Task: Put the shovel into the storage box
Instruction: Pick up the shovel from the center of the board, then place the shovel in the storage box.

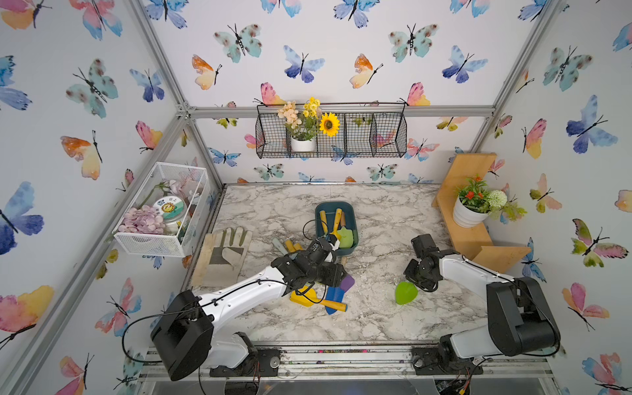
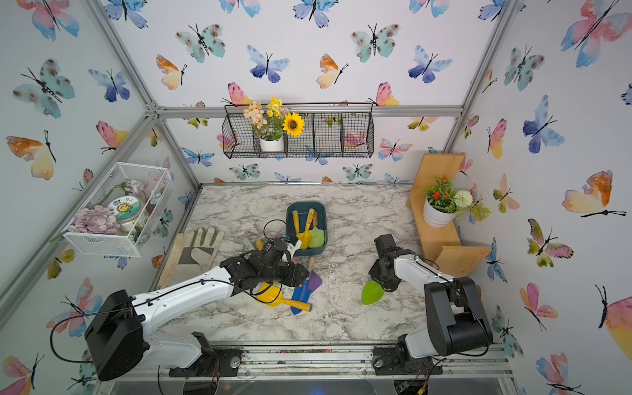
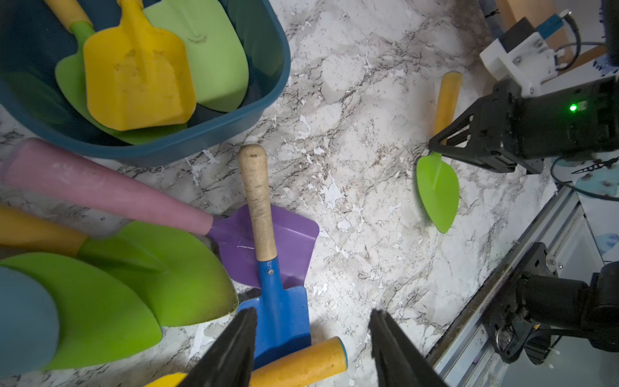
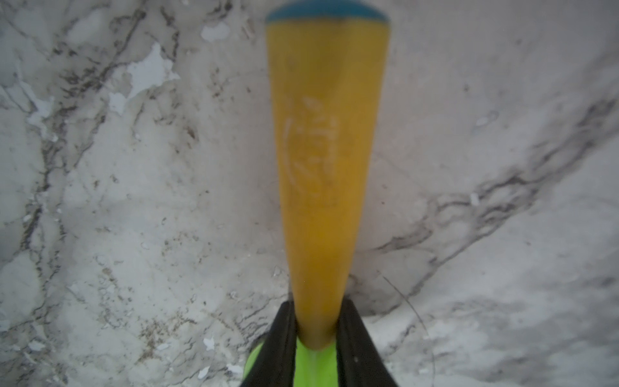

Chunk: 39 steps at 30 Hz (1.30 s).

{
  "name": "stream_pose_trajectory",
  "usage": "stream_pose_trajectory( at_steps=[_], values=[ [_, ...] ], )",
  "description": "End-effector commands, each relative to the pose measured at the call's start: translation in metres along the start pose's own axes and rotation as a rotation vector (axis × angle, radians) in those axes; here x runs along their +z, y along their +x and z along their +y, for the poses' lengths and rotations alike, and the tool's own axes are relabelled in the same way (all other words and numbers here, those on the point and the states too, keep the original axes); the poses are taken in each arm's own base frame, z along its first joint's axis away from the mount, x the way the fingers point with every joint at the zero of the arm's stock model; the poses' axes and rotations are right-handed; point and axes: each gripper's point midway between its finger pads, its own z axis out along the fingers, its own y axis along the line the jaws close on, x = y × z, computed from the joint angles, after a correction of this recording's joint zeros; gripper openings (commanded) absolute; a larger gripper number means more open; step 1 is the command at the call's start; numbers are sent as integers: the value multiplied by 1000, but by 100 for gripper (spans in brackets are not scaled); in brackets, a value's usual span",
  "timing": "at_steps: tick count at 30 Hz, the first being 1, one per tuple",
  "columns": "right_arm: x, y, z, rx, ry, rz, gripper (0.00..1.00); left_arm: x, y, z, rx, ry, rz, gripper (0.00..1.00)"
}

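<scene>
The shovel, with a green blade [image 1: 406,292] [image 2: 372,292] [image 3: 438,191] and a yellow handle [image 4: 326,150], lies on the marble table at the front right. My right gripper [image 4: 316,321] [image 3: 435,145] is shut on the handle's neck just above the blade. The storage box [image 1: 333,204] [image 2: 304,204] [image 3: 268,50] is a teal tub at mid-table holding yellow and green shovels. Just in front of the box, my left gripper [image 3: 313,315] [image 1: 335,275] hangs open over a pile of loose shovels, with nothing between its fingers.
The pile holds a blue shovel [image 3: 281,311], a purple one [image 3: 288,234] and a yellow one [image 1: 302,297]. A work glove [image 1: 224,256] lies at the left. A white mesh basket [image 1: 164,208], a black wire basket [image 1: 376,135] and a wooden shelf [image 1: 468,236] line the walls.
</scene>
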Motion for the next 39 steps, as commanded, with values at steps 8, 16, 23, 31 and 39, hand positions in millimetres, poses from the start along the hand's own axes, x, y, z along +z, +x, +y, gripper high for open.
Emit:
stream_pose_trajectory(
  at_steps=[8, 16, 23, 31, 39],
  values=[
    [-27, -21, 19, -96, -53, -52, 13, -6, -8, 39, -157, -71, -41, 60],
    [-57, -46, 55, -182, -152, -98, 10, -24, -16, 68, -273, -79, -96, 60],
    [-85, -62, 97, -267, -277, -109, 10, -39, -20, 89, -354, -92, -146, 60],
    [-114, -65, 170, -414, -376, -129, 11, -44, -21, 95, -383, -96, -163, 59],
    [-127, -45, 259, -560, -440, -131, 11, -52, -20, 99, -418, -84, -184, 60]
  ],
)
